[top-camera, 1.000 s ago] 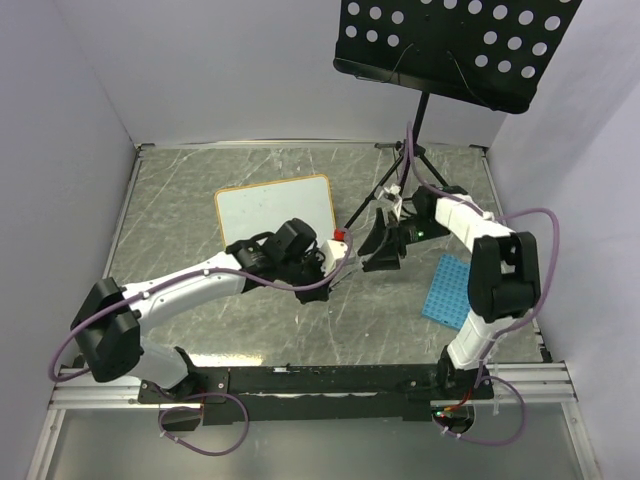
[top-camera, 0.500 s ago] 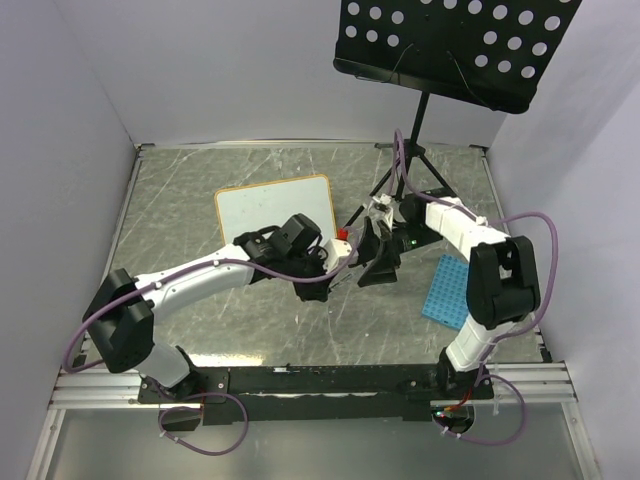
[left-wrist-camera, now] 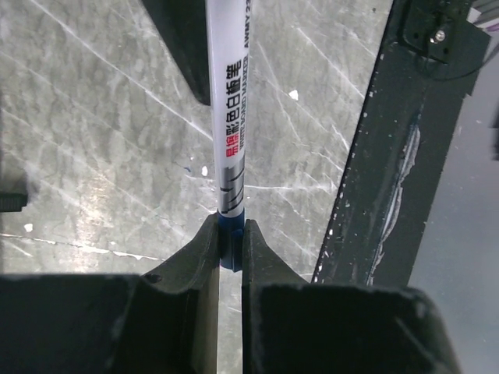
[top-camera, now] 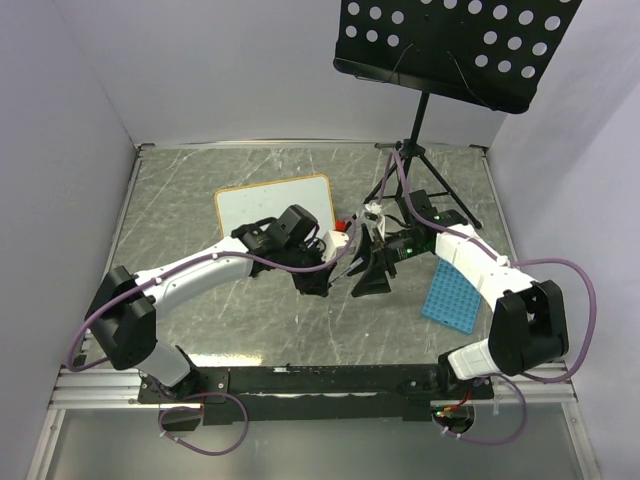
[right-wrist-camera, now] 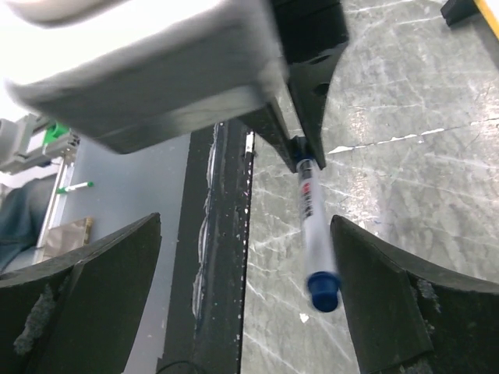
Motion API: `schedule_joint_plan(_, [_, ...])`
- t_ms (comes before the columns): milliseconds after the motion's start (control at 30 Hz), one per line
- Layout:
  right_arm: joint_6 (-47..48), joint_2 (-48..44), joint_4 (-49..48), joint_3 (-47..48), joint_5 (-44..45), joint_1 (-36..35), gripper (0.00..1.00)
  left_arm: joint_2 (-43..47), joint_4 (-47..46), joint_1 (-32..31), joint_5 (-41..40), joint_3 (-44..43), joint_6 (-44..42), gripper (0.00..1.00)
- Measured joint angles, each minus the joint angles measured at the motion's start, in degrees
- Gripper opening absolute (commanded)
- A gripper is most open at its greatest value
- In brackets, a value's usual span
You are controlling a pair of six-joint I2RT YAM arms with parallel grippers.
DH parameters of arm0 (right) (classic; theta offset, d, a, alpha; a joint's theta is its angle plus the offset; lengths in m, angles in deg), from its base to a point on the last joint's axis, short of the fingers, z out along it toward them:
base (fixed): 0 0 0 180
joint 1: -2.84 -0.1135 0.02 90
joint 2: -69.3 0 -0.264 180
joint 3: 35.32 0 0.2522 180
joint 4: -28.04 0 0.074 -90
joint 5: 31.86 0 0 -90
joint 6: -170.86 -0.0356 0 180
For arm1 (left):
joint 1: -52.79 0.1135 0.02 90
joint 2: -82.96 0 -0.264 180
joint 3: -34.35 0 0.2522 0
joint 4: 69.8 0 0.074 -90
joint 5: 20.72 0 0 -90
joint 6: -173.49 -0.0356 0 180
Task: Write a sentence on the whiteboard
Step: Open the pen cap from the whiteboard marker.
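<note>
Top external view: the left arm (top-camera: 190, 275) runs from its base at the lower left up and across to the centre of the frame. Its wrist is bent down, so the left gripper (top-camera: 328, 272) sits low over the marbled grey table (top-camera: 200, 180). The right arm (top-camera: 470, 255) folds at an elbow at the lower right and reaches leftward, bringing the right gripper (top-camera: 366, 272) just beside the left one at frame centre. The whiteboard (top-camera: 275, 208) lies flat on the table, upper left of the two grippers, with the left wrist just beside its lower right corner. Any lettering on it is too small to tell. In the left wrist view, the left gripper (left-wrist-camera: 230, 234) is pinched tight on the blue end of a white marker (left-wrist-camera: 228, 117), whose barrel points away up the frame. In the right wrist view, the right gripper (right-wrist-camera: 245, 257) is spread wide. The marker (right-wrist-camera: 312, 218) hangs in the gap with its blue cap lowest, touching neither finger. A blue grid tray (top-camera: 447, 292) lies at the right, and a black perforated music stand (top-camera: 450, 45) stands at the upper right.
</note>
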Motion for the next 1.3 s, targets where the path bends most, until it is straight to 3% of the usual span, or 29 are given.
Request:
schedule_joint_plan(200, [-2.1,1.6,-0.7,0.2,-0.6,-0.3,0.72,0.0,1.0,0.0,1.8,0.0,-0.5,0.01])
schedule_joint_plan(433, [-3.9,4.1,-1.0,1.3,-1.9,-0.4,0.58,-1.3,1.6,0.0,3.5,-0.2,-0.9,0.01])
schedule_joint_plan(467, [-4.0,4.3,-1.0,1.3,-1.9,-0.4,0.52,-1.6,1.7,0.0,3.7,-0.3,-0.9,0.01])
schedule_joint_plan(733, [-4.6,6.9,-0.9,2.0,-2.0,-0.5,0.42,-2.4,2.3,0.0,4.7,-0.8,-0.9,0.01])
schedule_joint_plan(933, [-4.2,7.7,-0.8,2.5,-1.7,-0.9,0.29,-2.6,2.6,0.0,5.1,-1.1,-0.9,0.01])
schedule_joint_plan(1067, [-2.4,8.0,-0.5,3.1,-0.4,-1.1,0.0,-2.6,2.9,0.0,5.8,-1.1,-0.5,0.01])
schedule_joint_plan(1300, [0.2,8.6,1.4,4.3,0.2,-1.1,0.0,-2.5,2.8,0.1,6.0,-1.1,0.4,0.01])
